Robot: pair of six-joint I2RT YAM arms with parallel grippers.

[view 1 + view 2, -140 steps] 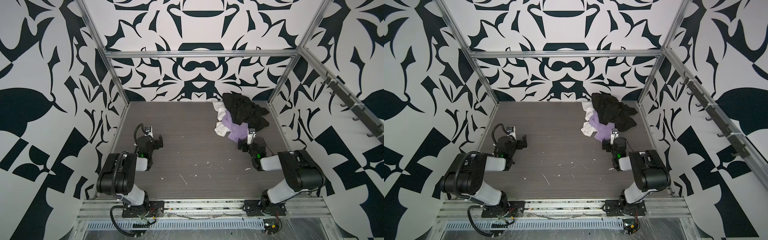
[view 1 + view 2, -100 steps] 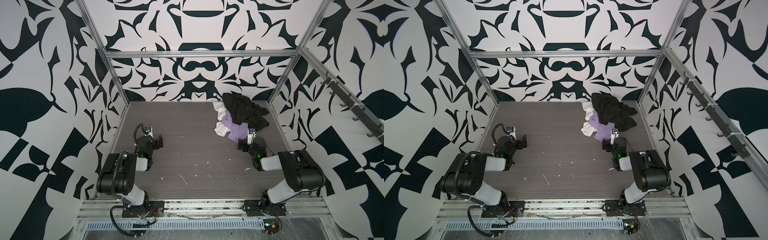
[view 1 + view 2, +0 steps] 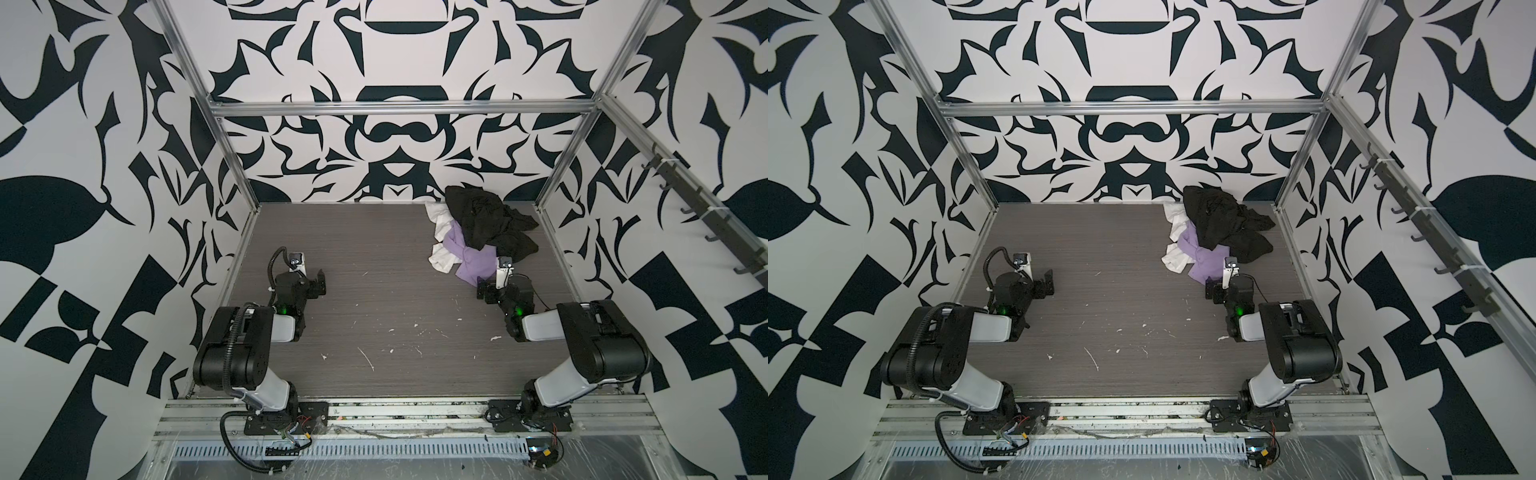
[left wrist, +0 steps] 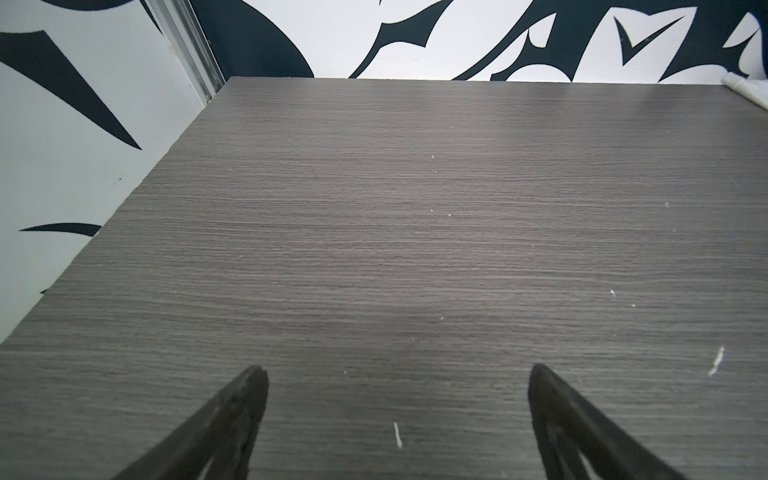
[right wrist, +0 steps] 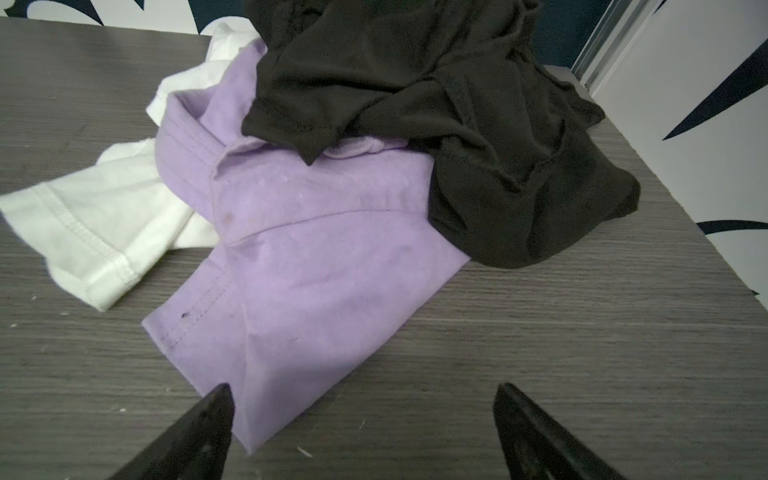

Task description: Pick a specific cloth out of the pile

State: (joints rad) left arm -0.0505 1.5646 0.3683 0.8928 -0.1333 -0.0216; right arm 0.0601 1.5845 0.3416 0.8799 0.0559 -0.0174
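We find the lilac cloth (image 5: 316,249) on the worktop (image 5: 582,353) straight ahead of our right claw (image 5: 361,399), wide open and empty, its far end under the black garment (image 5: 436,104); the left claw (image 4: 395,374), likewise open, sits well apart.

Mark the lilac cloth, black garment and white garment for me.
lilac cloth (image 5: 316,257): right wrist view, flat middle panel.
black garment (image 5: 415,83): right wrist view, crumpled top folds.
white garment (image 5: 83,224): right wrist view, hemmed sleeve.
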